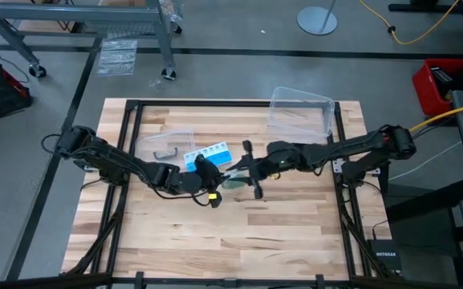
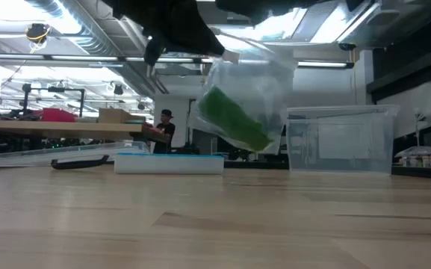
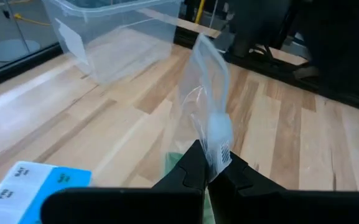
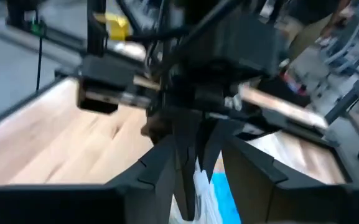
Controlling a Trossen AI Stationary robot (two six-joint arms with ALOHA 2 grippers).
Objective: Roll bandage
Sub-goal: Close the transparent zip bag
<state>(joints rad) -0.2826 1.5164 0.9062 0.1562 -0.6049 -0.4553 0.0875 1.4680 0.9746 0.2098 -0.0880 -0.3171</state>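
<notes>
A small clear plastic bag [image 2: 254, 84] with the green bandage [image 2: 234, 119] inside hangs clear above the table's middle. The bandage also shows in the high view [image 1: 233, 182]. My left gripper [image 3: 208, 169] is shut on the bag and comes from the table's left. My right gripper [image 4: 195, 177] comes from the right and faces it closely. Its fingers [image 4: 157, 168] stand apart on either side of the bag's white edge [image 4: 199, 183] and the left gripper's tips. My left gripper pinches the bag's edge by the barcode label [image 3: 219, 148] between its two fingertips. The bag is lifted clear of the table and sags below the hold, with the bandage tilted in its lower part. Whether my right gripper touches the bag, I cannot tell.
A clear plastic box [image 1: 299, 112] stands at the far right, also in the low view [image 2: 340, 142]. The blue and white pill organizer [image 1: 207, 155] lies just beyond the grippers. A clear lid [image 1: 163, 143] holds a dark item. A person [image 2: 166, 127] is in the room behind.
</notes>
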